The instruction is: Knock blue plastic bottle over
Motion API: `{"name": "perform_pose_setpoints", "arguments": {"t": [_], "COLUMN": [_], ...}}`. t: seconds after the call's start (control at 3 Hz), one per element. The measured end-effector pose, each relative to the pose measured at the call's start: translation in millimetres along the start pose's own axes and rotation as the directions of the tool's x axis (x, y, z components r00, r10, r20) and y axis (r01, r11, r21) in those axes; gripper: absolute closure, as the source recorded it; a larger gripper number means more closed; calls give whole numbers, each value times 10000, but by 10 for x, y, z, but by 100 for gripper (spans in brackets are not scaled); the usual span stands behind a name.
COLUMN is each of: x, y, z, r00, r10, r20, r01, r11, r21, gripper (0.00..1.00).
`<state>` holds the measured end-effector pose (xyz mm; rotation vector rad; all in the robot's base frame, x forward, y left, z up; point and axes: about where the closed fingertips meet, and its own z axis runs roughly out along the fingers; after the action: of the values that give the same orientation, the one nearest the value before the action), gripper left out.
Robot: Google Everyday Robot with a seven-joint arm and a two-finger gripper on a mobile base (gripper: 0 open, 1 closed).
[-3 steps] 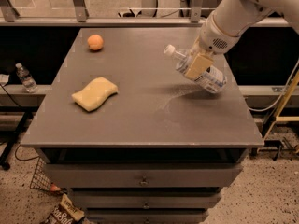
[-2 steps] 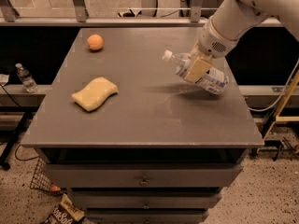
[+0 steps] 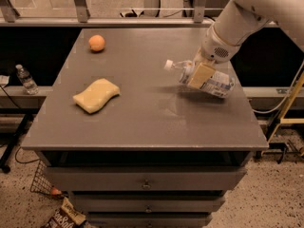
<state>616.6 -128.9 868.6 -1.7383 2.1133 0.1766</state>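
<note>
As arm point(image 3: 237, 23) slants down | gripper fingers point(image 3: 201, 75) clasp tilted blue plastic bottle point(image 3: 219, 84)

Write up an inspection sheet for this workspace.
Surface: grey table, drawers below.
Job's things: blue plastic bottle tipped over, cap pointing left, near the right edge.
Clutter: yellow sponge; orange ball.
Tool: tool at the bottle's middle, arm entering from the upper right.
Cables: pale cable right of the table.
Surroundings: small clear bottle on the left ledge; wire basket and snack bag on the floor.
</note>
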Motion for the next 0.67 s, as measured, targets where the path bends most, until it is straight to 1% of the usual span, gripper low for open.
{"name": "perform_pose_setpoints", "arguments": {"t": [0.33,0.67], "x": [49,57], "y": [4,38], "z": [136,340], "r00": [9996,9984], "r10": [34,-83], "r20": [-278,-567], "r01": [-41,44], "r11": [9997,9976], "r21": [-246,-696], "gripper": [100,100]}}
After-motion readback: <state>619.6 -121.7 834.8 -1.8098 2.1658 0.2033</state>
